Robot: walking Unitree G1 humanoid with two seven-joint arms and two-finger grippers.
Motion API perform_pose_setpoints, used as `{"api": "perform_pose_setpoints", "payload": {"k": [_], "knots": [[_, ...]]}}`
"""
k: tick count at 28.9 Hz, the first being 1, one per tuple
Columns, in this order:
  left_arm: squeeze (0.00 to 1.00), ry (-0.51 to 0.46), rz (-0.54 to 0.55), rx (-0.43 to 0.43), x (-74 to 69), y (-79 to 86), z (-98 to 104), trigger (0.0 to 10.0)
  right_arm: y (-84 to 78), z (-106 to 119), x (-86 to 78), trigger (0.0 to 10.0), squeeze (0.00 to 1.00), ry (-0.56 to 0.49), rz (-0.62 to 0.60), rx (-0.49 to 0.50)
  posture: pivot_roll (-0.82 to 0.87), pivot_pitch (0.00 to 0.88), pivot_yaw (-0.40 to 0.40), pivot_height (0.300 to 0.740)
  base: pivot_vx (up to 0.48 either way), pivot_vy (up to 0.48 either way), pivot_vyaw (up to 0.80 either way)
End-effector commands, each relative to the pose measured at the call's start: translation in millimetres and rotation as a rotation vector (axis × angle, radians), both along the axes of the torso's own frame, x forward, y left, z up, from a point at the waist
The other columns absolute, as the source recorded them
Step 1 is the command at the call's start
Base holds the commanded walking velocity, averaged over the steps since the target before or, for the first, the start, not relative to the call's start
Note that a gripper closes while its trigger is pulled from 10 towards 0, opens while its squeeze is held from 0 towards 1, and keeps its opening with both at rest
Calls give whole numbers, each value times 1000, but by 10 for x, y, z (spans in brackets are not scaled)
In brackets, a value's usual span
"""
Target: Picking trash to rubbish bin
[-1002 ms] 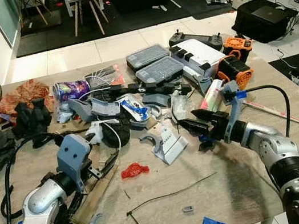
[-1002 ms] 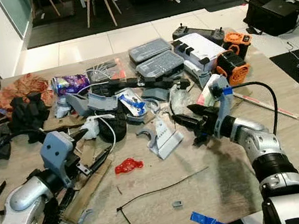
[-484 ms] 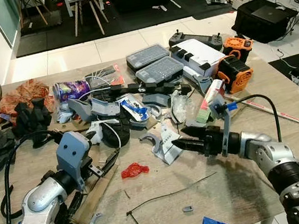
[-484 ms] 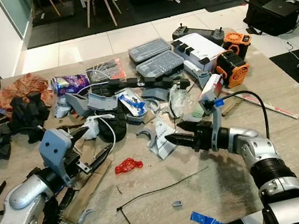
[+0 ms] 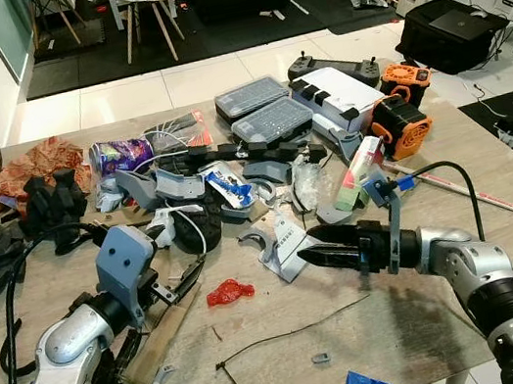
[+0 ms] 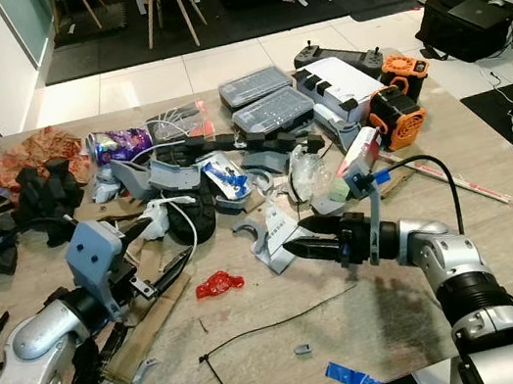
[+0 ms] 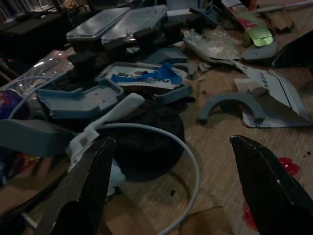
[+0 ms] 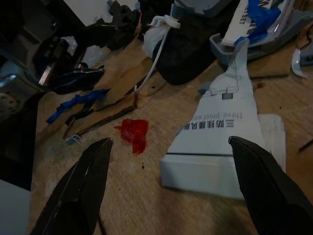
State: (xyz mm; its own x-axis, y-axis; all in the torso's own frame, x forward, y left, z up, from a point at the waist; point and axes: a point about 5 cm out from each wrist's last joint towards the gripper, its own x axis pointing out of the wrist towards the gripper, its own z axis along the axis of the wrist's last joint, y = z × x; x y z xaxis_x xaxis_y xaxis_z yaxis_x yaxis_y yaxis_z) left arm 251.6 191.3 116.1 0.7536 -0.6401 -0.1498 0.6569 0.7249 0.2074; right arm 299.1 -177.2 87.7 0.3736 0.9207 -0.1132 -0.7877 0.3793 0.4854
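Now my right pincer (image 6: 296,248) hangs wide open and empty over mid-desk, facing the grey-white carton, with, off to the left beyond it, the red scrap (image 6: 216,284), which looks light, crumpled and soft, best pinched across its middle.

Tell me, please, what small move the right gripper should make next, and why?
Probably ease the right gripper forward and down onto the flattened grey-white carton. It is open, aimed at the carton just ahead, with the red scrap a little beyond.
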Motion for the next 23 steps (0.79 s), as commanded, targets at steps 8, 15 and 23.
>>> {"api": "perform_pose_setpoints", "payload": {"k": [8, 15, 23], "knots": [[0, -20, -1, -28, -3, 42, 146, 10000, -134, 95, 198, 10000, 0, -59, -131, -54, 51, 0, -3, 740, 0, 0, 0], [0, -53, -38, -120, 53, -50, 392, 10000, -175, 316, 428, 10000, 0, -102, -198, -59, 60, 0, -2, 740, 0, 0, 0], [0, -59, -114, -92, 128, -172, 482, 10000, -84, 180, 442, 10000, 0, -69, -232, -101, 65, 0, 11, 740, 0, 0, 0]]}}
